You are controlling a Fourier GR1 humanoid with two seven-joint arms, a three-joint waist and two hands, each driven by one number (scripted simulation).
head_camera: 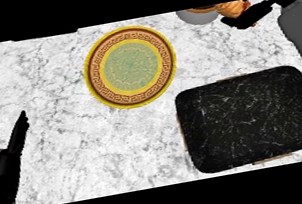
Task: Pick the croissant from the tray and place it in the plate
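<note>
at the counter's (61,130) far right edge, the right hand (250,15) seems curled round the croissant (231,7), beyond the black tray (258,118); plate (130,67) at centre; left hand (8,167) straight-fingered.

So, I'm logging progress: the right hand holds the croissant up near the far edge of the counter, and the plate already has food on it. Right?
Not quite. The head view shows the plate bare. The rest stands: the right hand holds the croissant near the counter's far edge.
</note>
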